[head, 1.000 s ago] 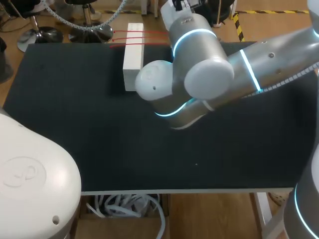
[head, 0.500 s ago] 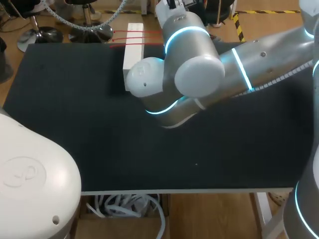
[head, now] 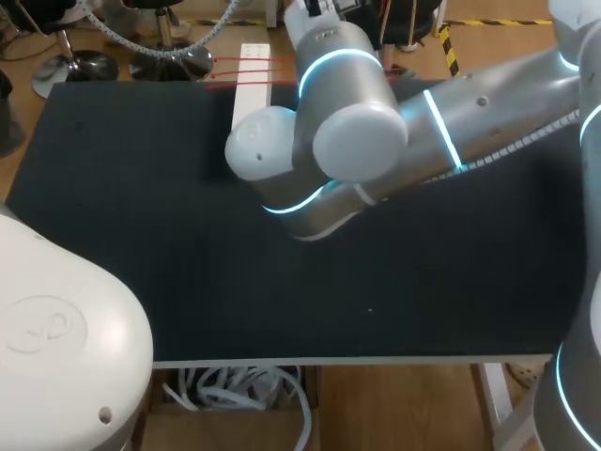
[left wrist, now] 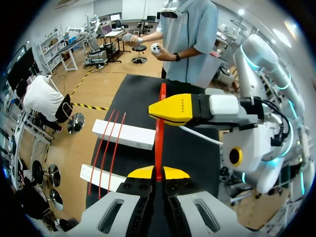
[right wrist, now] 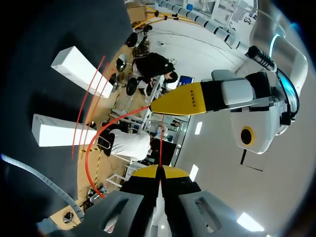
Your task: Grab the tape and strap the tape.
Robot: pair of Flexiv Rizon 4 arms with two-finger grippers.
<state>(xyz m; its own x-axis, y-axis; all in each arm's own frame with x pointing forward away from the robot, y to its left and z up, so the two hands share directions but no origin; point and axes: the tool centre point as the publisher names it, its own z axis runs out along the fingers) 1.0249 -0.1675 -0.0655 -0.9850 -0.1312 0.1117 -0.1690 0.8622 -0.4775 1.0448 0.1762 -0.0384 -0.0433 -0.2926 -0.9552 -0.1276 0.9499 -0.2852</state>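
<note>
Right arm has slid leftward; left gripper and right gripper both pinch the red tape, stretching it taut for strapping.

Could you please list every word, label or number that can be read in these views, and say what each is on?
No text here can be read.
Right arm's yellow fingertip: a short line of dark print, too small to read.
Left arm's yellow fingertip: the same kind of print, too blurred to read.
White block: faint marks, too small to read.
Red tape: no print.
</note>
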